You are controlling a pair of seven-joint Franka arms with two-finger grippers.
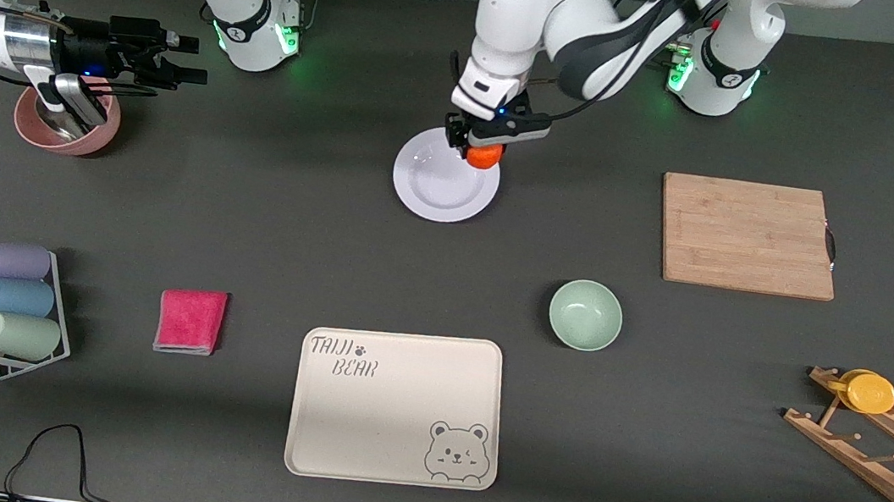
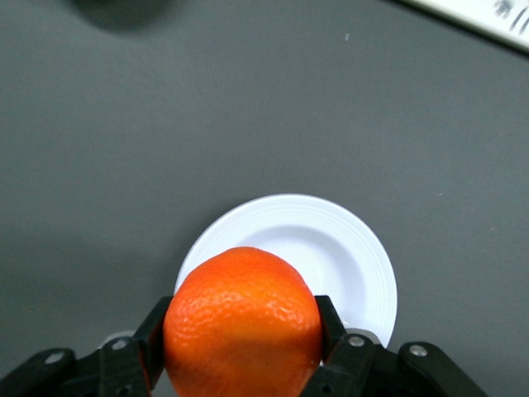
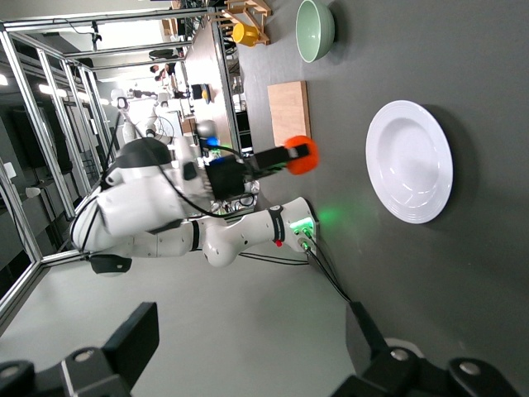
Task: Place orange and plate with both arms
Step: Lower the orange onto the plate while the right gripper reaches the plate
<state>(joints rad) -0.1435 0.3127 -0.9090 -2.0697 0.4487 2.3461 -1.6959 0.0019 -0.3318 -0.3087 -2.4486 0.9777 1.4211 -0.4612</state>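
Roughly midway: nearest the front camera lay the cream tray [image 1: 397, 405], bare, printed with two words, a winking bear drawn on one corner. Same row: pink cloth [image 1: 190, 321], a rack of pastel cups [image 1: 5, 308] at the right arm's end, a wooden rack with a yellow dish [image 1: 870, 393] at the left arm's end. A bit farther sat the green bowl [image 1: 585, 314], then the cutting board [image 1: 747, 235].

Farther again, the plate [image 1: 438, 182] sat flat on the table, nothing resting in it. The left gripper [image 1: 478, 151] hung over the plate's rim, fingers clamped on the orange [image 1: 484, 155]; the left wrist view showed the fruit pinched from both sides, plate underneath.

The right gripper [image 1: 191, 59] hovered above a pink bowl [image 1: 67, 124] at its end of the table, fingers spread wide, holding nothing, waiting.

Done: orange picked and carried over the plate. Left, probably: release the orange, and the right arm's handling of the plate. No writing readable.
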